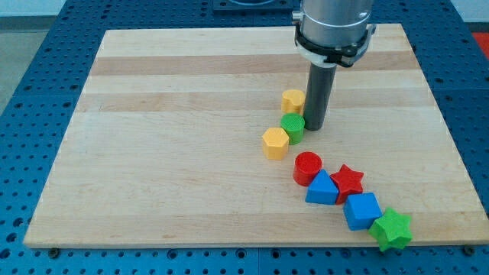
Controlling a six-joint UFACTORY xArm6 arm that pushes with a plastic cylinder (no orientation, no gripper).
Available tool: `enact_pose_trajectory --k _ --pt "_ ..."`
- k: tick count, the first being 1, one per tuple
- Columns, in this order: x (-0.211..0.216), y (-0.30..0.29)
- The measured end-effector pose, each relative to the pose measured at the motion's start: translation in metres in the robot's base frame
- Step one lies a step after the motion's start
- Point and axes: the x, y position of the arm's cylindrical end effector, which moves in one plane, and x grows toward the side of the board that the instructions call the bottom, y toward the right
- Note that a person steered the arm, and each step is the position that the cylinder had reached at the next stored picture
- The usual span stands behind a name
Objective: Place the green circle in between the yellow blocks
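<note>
A wooden tabletop (191,153) with small blocks. Right of centre, the green circle (293,126) sits between two yellow blocks (293,100) (275,142), touching both. My tip (316,127) rests just beside the circle on the view's right; the rod has no fingers. Toward the bottom right corner lie a red cylinder (308,168), red star (348,180), two blue blocks (322,189) (361,211) and a green star (393,228).

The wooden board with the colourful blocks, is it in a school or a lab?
Probably a robot lab. The wooden board lies on a blue bench full of bolt holes, and a robot arm's rod, my tip, touches the green circle between two yellow blocks.
</note>
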Motion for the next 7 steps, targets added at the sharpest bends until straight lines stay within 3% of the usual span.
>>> enact_pose_trajectory --k 3,4,5,7 --pt "-0.038 0.007" --pt "-0.034 0.007" --pt "0.009 0.007" --pt "0.016 0.003"
